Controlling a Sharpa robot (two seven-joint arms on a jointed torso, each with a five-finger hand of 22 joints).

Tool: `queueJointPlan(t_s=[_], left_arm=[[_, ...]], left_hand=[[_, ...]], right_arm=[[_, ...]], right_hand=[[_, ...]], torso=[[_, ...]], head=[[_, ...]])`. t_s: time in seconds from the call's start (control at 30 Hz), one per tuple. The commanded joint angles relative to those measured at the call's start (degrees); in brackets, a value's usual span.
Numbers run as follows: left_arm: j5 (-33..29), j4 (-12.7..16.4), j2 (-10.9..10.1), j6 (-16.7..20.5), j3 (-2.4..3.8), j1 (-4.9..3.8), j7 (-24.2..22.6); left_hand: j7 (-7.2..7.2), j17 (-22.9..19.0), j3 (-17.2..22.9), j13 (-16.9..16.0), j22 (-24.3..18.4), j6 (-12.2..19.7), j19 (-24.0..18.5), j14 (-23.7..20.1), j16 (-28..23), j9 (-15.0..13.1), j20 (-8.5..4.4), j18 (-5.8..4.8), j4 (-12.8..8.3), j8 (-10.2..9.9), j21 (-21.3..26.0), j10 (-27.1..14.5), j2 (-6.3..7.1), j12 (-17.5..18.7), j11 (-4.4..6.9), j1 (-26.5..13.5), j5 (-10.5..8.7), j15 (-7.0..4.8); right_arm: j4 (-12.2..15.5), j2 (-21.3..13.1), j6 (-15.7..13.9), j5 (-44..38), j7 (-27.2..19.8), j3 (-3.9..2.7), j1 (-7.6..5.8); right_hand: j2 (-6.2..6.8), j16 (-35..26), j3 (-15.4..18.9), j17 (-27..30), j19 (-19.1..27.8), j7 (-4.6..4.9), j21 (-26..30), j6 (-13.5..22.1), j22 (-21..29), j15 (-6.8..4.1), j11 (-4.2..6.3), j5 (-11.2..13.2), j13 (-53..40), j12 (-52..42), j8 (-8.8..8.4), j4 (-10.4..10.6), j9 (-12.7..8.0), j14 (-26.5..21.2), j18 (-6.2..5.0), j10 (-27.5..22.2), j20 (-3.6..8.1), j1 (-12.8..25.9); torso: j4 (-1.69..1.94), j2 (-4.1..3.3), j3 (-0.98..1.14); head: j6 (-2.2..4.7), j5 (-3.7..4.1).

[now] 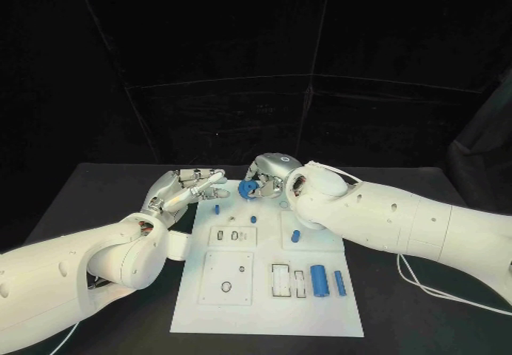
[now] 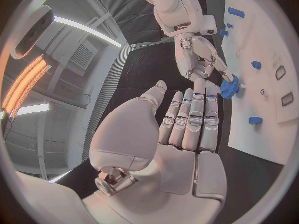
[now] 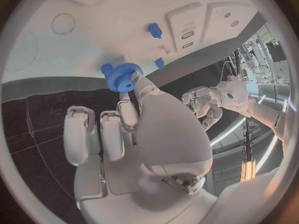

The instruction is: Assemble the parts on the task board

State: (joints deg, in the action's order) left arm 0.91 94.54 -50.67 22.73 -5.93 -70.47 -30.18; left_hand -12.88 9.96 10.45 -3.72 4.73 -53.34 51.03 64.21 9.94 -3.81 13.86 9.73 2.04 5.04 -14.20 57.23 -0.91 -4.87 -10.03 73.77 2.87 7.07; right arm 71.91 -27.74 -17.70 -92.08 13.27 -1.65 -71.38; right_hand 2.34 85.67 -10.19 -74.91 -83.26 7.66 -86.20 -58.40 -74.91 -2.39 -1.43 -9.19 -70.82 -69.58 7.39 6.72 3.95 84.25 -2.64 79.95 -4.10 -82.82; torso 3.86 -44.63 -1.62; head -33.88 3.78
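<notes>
Your right hand (image 1: 269, 176) pinches a toothed blue plastic gear (image 1: 248, 190) at the smooth white task board (image 1: 267, 296)'s 12 o'clock edge. Your left hand (image 1: 183, 190) hovers at 11 o'clock, fingers straight, holding nothing.

Black tabletop (image 1: 106, 185), matte, carries everything. Behind tabletop: black curtain (image 1: 267, 74) as backdrop, hanging in panels with faint seams, dark fold at its far right. White cable (image 1: 427, 285) loops on tabletop near its right edge. Above tabletop, in left wrist view: ceiling (image 2: 81, 50) with pale panels and vent grille (image 2: 81, 57), long white strip light (image 2: 87, 30), orange-glowing lamp (image 2: 25, 82) beside it. In right wrist view: bright strip lights (image 3: 239, 124) and warm orange lamp (image 3: 244, 169) past tabletop edge.
</notes>
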Motion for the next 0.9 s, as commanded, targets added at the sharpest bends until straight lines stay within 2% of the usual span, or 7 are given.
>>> queueJointPlan(t_s=[0.03,0.2,0.27,0.33,0.57,0.73,0.9], left_arm=[[0.3,0.1,0.1,-0.8,0.05,-0.09,-0.3],[0.3,0.1,0.1,-0.9,0.05,-0.09,-0.3],[0.3,0.1,0.1,-0.9,0.05,-0.09,-0.3],[0.3,0.0,0.2,-0.9,0.05,-0.09,-0.3],[0.3,0.0,0.2,-0.9,0.05,-0.09,-0.3],[0.3,-0.1,0.2,-0.9,0.05,-0.09,-0.2],[0.3,-0.1,0.2,-0.9,0.05,-0.09,-0.2]], left_hand=[[-0.33,0.1,0.0,0.0,0.0,-0.2,0.4,0.4,-0.2,0.0,-0.09,0.86,-0.3,-0.2,0.2,0.1,0.01,0.2,-0.16,0.5,0.00,0.10],[-0.33,0.1,0.0,0.0,0.0,-0.2,0.4,0.4,-0.2,0.0,-0.09,0.86,-0.3,-0.2,0.2,0.1,0.01,0.2,-0.16,0.5,0.00,0.10],[-0.33,0.1,0.0,0.0,0.0,-0.2,0.4,0.4,-0.2,0.0,-0.09,0.86,-0.3,-0.2,0.2,0.1,0.01,0.2,-0.16,0.5,0.00,0.10],[-0.33,0.1,0.0,0.0,0.0,-0.2,0.4,0.4,-0.2,0.0,-0.09,0.86,-0.3,-0.2,0.2,0.1,0.01,0.2,-0.16,0.5,0.00,0.10],[-0.33,0.1,0.0,0.0,0.0,-0.2,0.4,0.4,-0.2,0.0,-0.09,0.86,-0.3,-0.2,0.2,0.1,0.01,0.2,-0.16,0.5,0.00,0.10],[-0.33,0.1,0.0,0.0,0.0,-0.2,0.4,0.4,-0.2,0.0,-0.09,0.86,-0.3,-0.2,0.2,0.1,0.01,0.2,-0.16,0.5,0.00,0.10],[-0.33,0.1,0.0,0.0,0.0,-0.2,0.4,0.4,-0.2,0.0,-0.09,0.86,-0.3,-0.2,0.2,0.1,0.01,0.2,-0.16,0.5,0.00,0.10]], right_arm=[[-0.6,0.5,1.7,-1.7,0.6,0.33,0.03],[-1.4,1.2,3.3,-2.0,0.8,0.63,0.32],[-1.5,1.3,3.9,-2.1,0.8,0.68,0.42],[-1.6,1.4,4.3,-2.1,0.8,0.71,0.50],[-1.7,1.5,3.8,-2.9,1.1,0.75,0.64],[-1.8,1.6,2.4,-3.0,0.6,0.76,0.67],[-1.7,1.6,2.2,-3.0,0.4,0.77,0.68]], right_hand=[[-0.01,-0.2,-0.8,-5.1,-0.2,-1.17,-0.4,-3.6,-6.1,0.09,-0.13,-0.4,0.1,0.5,-0.10,0.4,0.6,3.7,0.59,0.0,-0.07,0.9],[0.71,-0.2,-0.9,-5.0,-0.2,-0.91,-0.3,-3.1,-6.0,0.28,-0.35,-0.6,0.9,1.6,-0.62,0.6,0.5,3.7,0.57,-0.6,-0.21,1.9],[1.55,-0.3,-0.7,-4.9,-0.1,-0.77,-0.3,-2.9,-5.9,0.42,-0.49,-2.7,1.2,2.0,-0.94,0.9,0.4,3.6,0.56,-0.8,-0.35,3.0],[2.09,-0.3,-0.5,-4.9,-0.1,-0.69,-0.3,-2.8,-5.9,0.48,-0.57,-3.3,1.5,2.4,-1.14,1.1,0.4,3.6,0.54,-1.0,-0.44,3.7],[3.08,-0.4,-0.1,-4.8,0.0,-0.48,-0.2,-2.2,-5.8,0.64,-0.76,-3.2,3.0,4.2,-1.73,1.6,0.2,3.6,0.52,-1.9,-0.60,5.1],[4.96,-0.6,1.3,-4.7,0.7,0.56,0.2,2.4,-4.9,1.38,-1.71,-2.6,6.2,8.1,-3.89,2.4,-0.3,3.5,0.34,-4.3,-1.14,6.9],[5.87,-0.6,3.6,-4.7,0.9,0.99,0.4,4.1,-4.7,1.84,-2.17,-2.6,7.0,9.0,-3.74,3.8,-0.1,3.5,0.26,-4.8,-1.68,8.3]], torso=[[-0.04,0.00,0.01],[-0.02,0.02,0.04],[-0.04,0.00,0.04],[-0.07,0.00,0.06],[-0.12,0.02,0.03],[-0.08,-0.01,0.05],[-0.07,0.02,0.04]], head=[[-0.13,-0.07],[-0.15,-0.11],[-0.27,-0.13],[-0.31,-0.16],[-0.29,-0.13],[-0.33,-0.10],[-0.36,-0.12]])
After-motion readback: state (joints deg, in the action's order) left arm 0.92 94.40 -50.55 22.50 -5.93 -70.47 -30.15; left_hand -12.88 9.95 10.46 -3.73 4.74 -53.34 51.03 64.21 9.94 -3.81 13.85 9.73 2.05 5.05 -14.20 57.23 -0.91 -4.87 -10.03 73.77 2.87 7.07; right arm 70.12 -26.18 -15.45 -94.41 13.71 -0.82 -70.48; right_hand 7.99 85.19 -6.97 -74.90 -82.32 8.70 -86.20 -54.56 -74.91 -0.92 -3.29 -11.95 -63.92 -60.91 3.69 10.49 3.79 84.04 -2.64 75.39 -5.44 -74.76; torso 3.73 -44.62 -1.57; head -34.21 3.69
